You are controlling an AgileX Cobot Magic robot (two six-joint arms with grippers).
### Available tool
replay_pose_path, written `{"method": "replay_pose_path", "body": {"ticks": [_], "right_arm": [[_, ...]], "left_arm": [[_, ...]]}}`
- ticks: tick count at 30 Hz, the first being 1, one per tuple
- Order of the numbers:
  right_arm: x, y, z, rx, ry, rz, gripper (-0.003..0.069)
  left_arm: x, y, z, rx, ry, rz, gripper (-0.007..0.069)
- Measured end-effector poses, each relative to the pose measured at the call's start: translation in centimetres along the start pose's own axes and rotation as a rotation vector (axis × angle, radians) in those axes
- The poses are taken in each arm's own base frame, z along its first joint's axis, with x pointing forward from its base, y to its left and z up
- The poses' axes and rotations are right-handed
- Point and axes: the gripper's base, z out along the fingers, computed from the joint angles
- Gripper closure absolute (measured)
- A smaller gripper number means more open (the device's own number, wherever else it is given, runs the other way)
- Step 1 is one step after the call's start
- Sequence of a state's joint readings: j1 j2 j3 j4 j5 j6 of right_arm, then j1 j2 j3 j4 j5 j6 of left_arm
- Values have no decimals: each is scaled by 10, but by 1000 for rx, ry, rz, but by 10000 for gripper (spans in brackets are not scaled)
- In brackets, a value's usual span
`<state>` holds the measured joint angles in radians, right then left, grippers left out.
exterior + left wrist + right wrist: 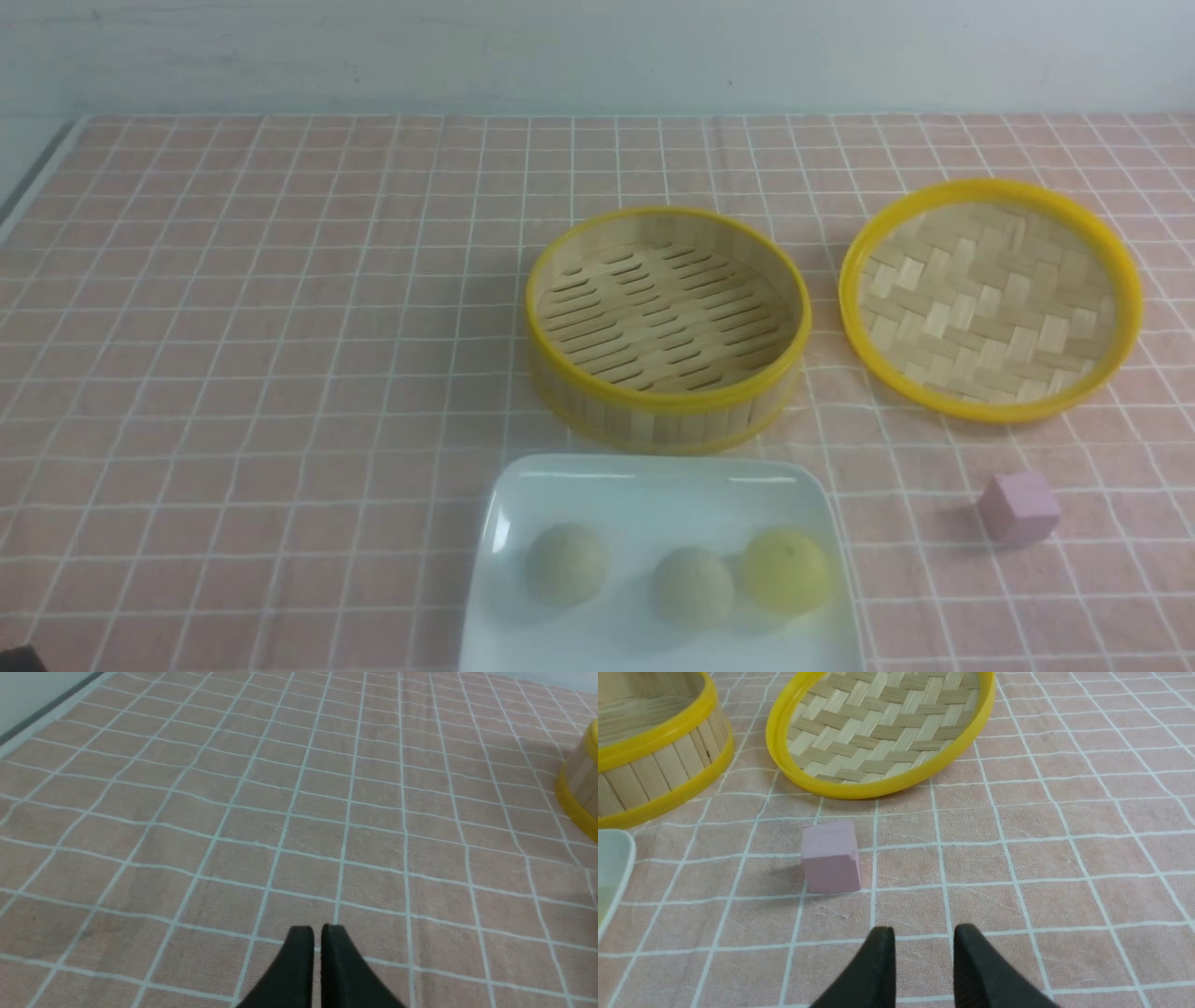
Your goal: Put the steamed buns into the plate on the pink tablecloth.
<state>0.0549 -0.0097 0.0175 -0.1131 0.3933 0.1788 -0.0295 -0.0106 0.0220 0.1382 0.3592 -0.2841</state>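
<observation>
Three steamed buns lie in the white square plate (653,490) at the front middle of the pink tablecloth (233,373): a beige-grey bun (567,563) on the left, a second beige-grey bun (692,585) in the middle, and a yellow bun (787,570) touching it on the right. Only a dark tip of my left gripper shows in the front view, at the bottom left corner. In the left wrist view my left gripper (317,927) is shut and empty above bare cloth. In the right wrist view my right gripper (924,928) is slightly open and empty above the cloth, near the pink cube. The plate's rim (616,858) shows at that view's edge.
An empty yellow-rimmed bamboo steamer basket (667,327) stands just behind the plate; it also shows in the wrist views (581,779) (649,760). Its woven lid (990,299) (882,728) lies to the right. A small pink cube (1019,506) (830,856) sits right of the plate.
</observation>
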Motion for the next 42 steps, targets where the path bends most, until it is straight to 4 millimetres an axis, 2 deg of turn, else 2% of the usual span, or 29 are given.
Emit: {"method": "replay_pose_path", "body": {"ticks": [42], "right_arm": [[0, 0, 0, 0, 0, 1, 452]], "left_arm": [[1, -2, 0, 31, 10, 15, 534]]}}
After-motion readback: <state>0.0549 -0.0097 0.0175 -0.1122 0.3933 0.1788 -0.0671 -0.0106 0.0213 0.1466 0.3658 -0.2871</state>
